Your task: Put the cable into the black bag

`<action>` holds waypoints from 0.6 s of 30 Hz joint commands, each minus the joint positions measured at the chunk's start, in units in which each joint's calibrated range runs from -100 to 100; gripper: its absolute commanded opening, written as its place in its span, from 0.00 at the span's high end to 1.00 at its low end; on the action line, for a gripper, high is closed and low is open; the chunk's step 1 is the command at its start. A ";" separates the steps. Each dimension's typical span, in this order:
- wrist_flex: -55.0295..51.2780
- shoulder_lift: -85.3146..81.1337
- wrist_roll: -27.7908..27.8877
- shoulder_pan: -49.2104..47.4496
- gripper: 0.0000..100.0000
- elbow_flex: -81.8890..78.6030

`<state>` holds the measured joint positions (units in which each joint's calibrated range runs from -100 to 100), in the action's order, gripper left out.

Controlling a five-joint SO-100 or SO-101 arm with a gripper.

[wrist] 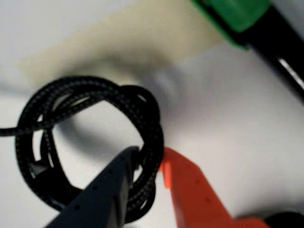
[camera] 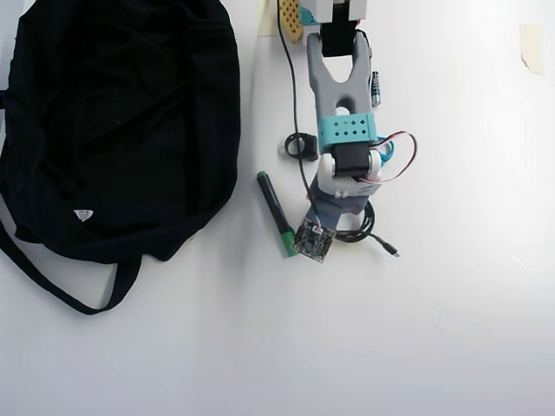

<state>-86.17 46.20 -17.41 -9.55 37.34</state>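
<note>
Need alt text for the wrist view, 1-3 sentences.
Close-up: the pincer, one dark finger and one orange finger, straddles one side of a coiled black braided cable on a white table. A green-and-black marker lies at top right, and a strip of beige tape runs behind the coil.

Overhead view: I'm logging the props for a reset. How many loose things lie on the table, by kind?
Black bag: 1
Cable: 1
Green-capped marker: 1
Small black ring clip: 1
Blue-handled item: 1
Small battery-like cylinder: 1
Total: at least 6
</note>
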 commanded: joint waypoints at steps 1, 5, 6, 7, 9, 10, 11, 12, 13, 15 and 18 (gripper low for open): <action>-7.80 -2.05 0.32 -1.37 0.98 10.19; -13.22 -2.14 0.37 -2.19 0.98 19.89; -13.22 -2.38 0.37 -2.42 0.98 21.33; -13.31 -3.21 0.58 -2.49 0.98 21.96; -13.31 -5.37 1.52 -2.56 0.98 21.96; -13.40 -6.62 1.89 -2.56 0.98 21.69; -13.40 -7.78 2.26 -2.56 0.98 21.60; -13.40 -8.86 2.68 -2.64 0.98 21.33; -13.40 -10.02 2.99 -2.64 0.98 20.70; -13.48 -12.84 3.25 -2.64 0.98 18.00; -13.48 -19.81 3.31 -2.12 0.98 8.57</action>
<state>-98.71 36.74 -14.53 -11.39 53.38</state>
